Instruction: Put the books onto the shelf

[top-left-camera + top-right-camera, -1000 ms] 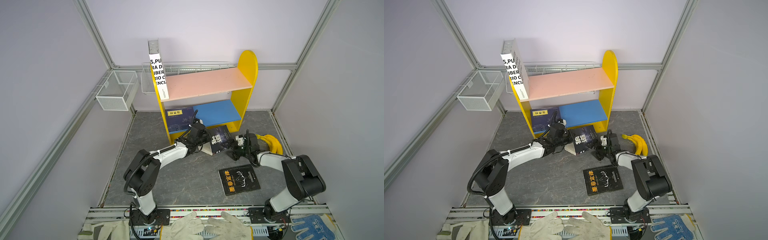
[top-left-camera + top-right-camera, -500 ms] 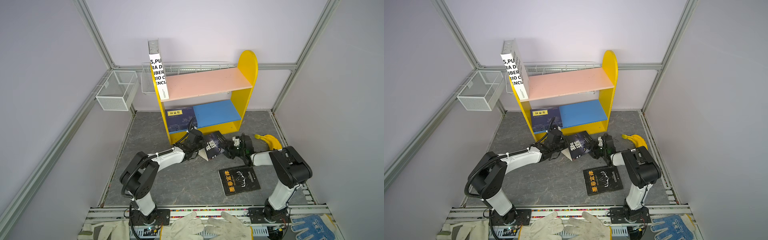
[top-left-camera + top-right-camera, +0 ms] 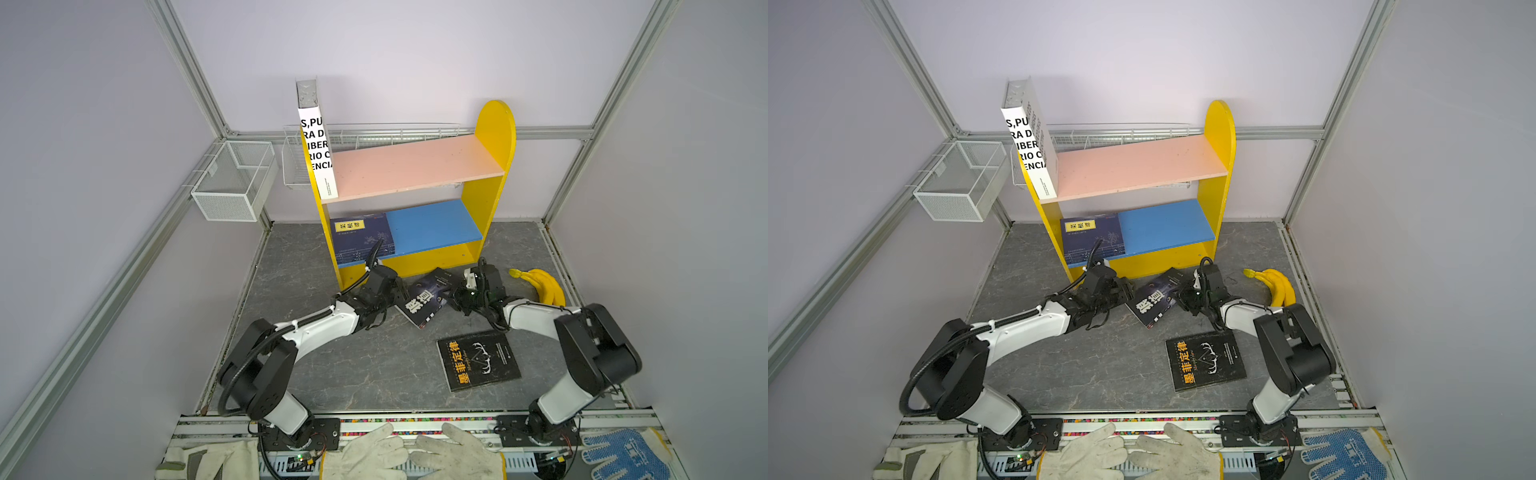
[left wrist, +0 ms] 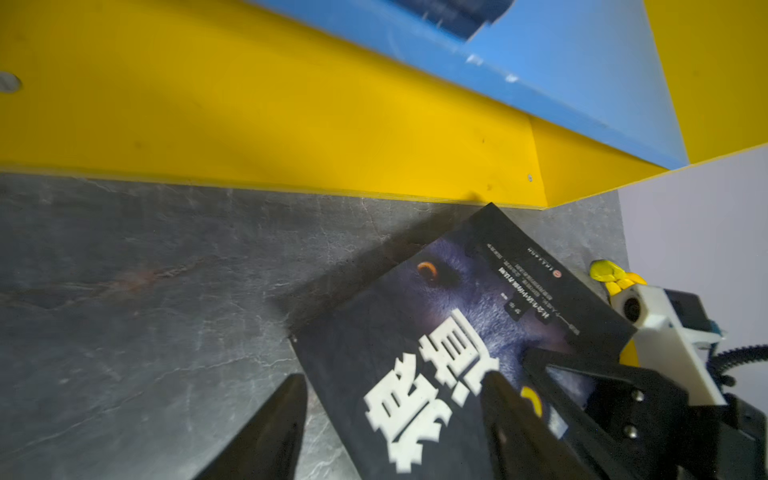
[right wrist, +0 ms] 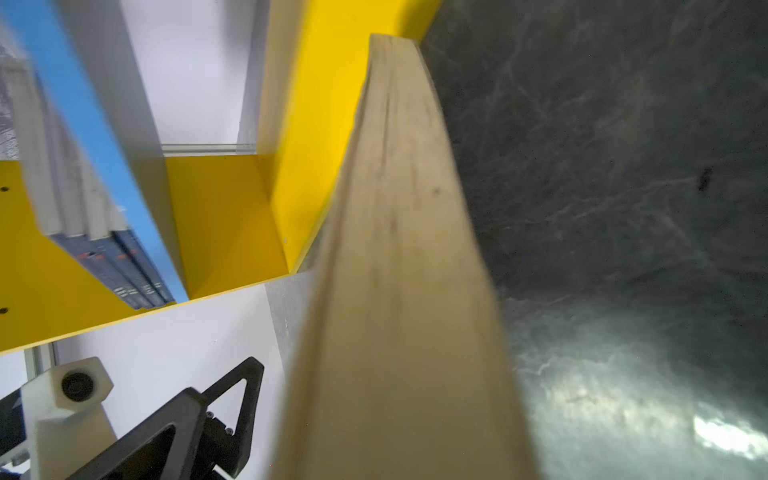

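Grey floor (image 3: 332, 365); black book (image 3: 424, 301) (tilted) in right gripper (image 3: 455, 297).

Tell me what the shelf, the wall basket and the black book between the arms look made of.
Shelf: painted board, likely wood or fibreboard; flat matte colours, small screw holes.
Wall basket: white coated metal wire, probably; see-through mesh.
Black book: paper with a smooth printed card cover; the tan page edge shows in the right wrist view.

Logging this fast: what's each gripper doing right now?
Left gripper: open.
Right gripper: closed on the black white-titled paperback book.
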You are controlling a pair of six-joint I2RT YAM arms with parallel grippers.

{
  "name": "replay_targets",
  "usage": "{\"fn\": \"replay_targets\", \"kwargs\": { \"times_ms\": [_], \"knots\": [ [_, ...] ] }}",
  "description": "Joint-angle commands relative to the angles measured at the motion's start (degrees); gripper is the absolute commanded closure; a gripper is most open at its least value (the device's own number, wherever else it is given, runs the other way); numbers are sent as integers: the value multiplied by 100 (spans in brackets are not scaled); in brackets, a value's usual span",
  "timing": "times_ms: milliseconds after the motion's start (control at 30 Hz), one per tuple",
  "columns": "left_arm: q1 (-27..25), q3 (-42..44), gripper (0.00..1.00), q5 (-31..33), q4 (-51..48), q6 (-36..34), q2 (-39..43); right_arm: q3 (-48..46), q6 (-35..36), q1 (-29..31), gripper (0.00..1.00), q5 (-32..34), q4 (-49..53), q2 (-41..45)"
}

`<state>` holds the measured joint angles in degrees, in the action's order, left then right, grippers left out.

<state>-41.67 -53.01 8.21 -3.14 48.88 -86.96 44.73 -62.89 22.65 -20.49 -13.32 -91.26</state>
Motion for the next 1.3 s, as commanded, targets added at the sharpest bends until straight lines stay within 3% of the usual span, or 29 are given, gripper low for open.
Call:
{"fn": "replay_targets", "kwargs": {
  "times_ms": [0, 167, 300, 400, 500, 633, 867, 1033, 1267],
  "knots": [
    [-16, 211, 29, 325, -219, -169, 657, 470, 640, 78, 82, 398, 850, 830],
    [10, 882, 19, -25, 478, -429, 1986, 1147, 1159, 183, 82, 365, 1630, 1694],
    [69, 860, 5, -244, 283, -808, 3008, 1821, 1485, 266, 83, 363, 2113, 2236],
    [93, 798, 3, -502, 236, -938, 3468, 2302, 1552, 292, 82, 434, 2131, 2559],
    [89, 969, 3, -916, 820, -886, 3732, 2661, 1498, 319, 82, 624, 1795, 2774],
    [20, 986, 3, -1350, 1495, -771, 3574, 3127, 1495, 337, 82, 1118, 1153, 2827],
    [-870, 221, 3, -1091, 1889, -1400, 2702, 3316, 866, 407, 84, 1799, -636, 2472],
    [-922, -324, 3, -1095, 2687, -1576, 2148, 3114, 318, 624, 84, 2277, -1788, 2140],
    [-926, -1342, 5, -770, 3146, -1848, 1472, 2983, 17, 990, 84, 2672, -2590, 1777]
  ]
}}
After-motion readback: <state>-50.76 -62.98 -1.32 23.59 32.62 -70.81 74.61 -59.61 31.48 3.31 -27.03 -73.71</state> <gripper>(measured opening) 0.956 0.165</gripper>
